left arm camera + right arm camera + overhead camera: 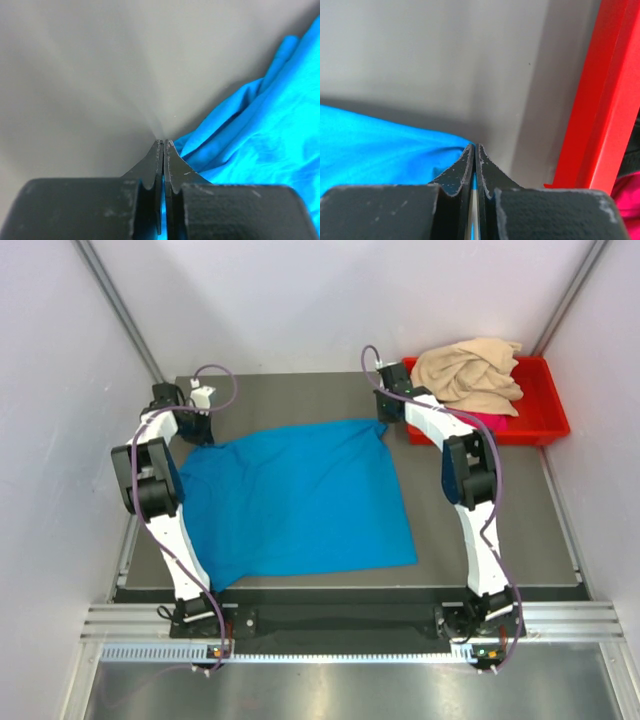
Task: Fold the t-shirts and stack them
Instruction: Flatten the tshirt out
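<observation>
The turquoise-blue t-shirt (295, 500) lies spread flat on the dark table. My left gripper (203, 432) is at its far left corner, and in the left wrist view the jaws (164, 142) are shut with a sliver of blue cloth (250, 135) between them. At the shirt's far right corner my right gripper (384, 426) is also shut (475, 146), with blue cloth (380, 150) in the slit between its jaws. The beige-tan t-shirt (468, 370) is bunched in the red bin on top of the magenta-pink t-shirt (497, 423).
The red plastic bin (548, 426) stands at the table's back right, close beside my right gripper; its wall (607, 100) fills the right side of the right wrist view. White walls enclose the table (480, 510) on three sides.
</observation>
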`<action>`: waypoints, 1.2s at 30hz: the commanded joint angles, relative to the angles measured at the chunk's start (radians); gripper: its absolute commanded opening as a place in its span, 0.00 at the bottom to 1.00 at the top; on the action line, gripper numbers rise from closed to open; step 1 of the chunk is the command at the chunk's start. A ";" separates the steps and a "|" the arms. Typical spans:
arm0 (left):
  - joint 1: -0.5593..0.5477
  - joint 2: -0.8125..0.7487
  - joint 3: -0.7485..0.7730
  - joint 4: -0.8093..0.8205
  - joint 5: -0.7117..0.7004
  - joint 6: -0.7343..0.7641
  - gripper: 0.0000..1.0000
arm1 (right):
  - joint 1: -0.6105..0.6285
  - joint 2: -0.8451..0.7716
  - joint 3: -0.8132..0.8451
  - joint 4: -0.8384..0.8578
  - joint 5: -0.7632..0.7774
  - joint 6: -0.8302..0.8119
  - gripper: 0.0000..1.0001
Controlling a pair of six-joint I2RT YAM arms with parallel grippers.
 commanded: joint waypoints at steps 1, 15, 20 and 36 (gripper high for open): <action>0.006 -0.089 0.004 0.029 0.070 -0.047 0.00 | -0.009 -0.110 -0.018 0.051 -0.009 -0.003 0.00; 0.020 -0.196 -0.016 0.291 -0.076 -0.329 0.00 | -0.009 -0.142 -0.069 0.120 0.014 0.010 0.00; 0.038 -0.216 -0.090 0.396 -0.178 -0.352 0.00 | -0.010 -0.111 -0.048 0.139 0.028 0.023 0.00; 0.064 0.141 0.293 0.432 -0.332 -0.393 0.00 | -0.039 0.142 0.244 0.129 0.118 0.121 0.00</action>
